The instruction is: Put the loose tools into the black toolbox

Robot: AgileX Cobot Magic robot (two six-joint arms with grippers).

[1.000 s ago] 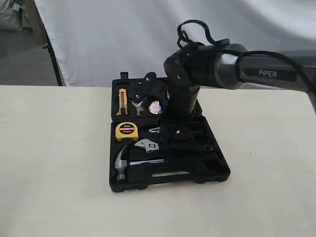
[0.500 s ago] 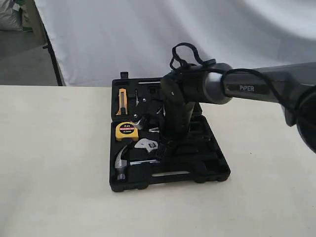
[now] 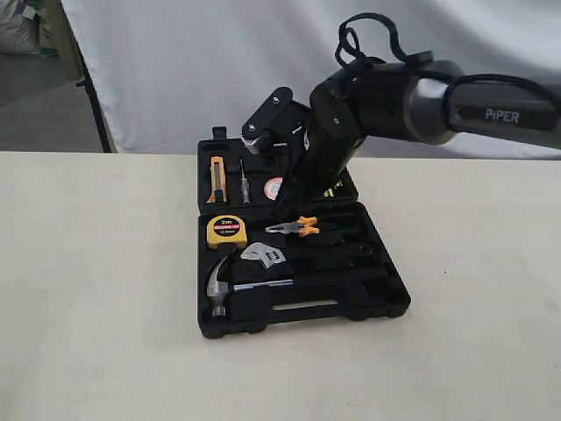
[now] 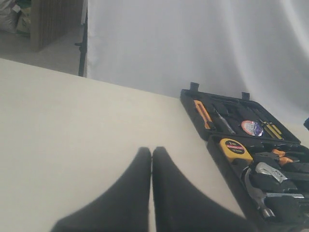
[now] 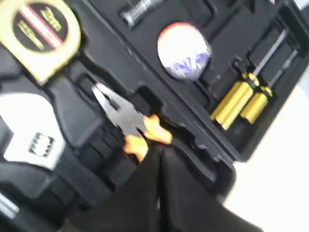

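The black toolbox [image 3: 386, 303] lies open on the table. In its near half rest the claw hammer [image 3: 217, 285] and the adjustable wrench [image 3: 263, 256]. The small tape roll [image 3: 274, 187] sits in the far half. My right gripper [image 3: 292, 203] hangs shut and empty above the box's hinge line, just over the pliers' orange handles [image 5: 145, 133]. The right wrist view also shows the tape roll [image 5: 184, 50] and wrench head [image 5: 29, 135]. My left gripper [image 4: 151, 151] is shut and empty over bare table, left of the toolbox [image 4: 189, 94], with the hammer [image 4: 256, 191] in sight.
A yellow tape measure [image 3: 226, 231] and orange-handled pliers [image 3: 302, 227] lie in the near half. An orange utility knife [image 3: 216, 178] and yellow-handled screwdrivers [image 5: 241, 99] sit in the far half. A white backdrop hangs behind the beige table [image 3: 96, 289].
My right arm has lifted up and back from low over the wrench and pliers, uncovering the pliers and tape roll. The tools have stayed in their recesses.
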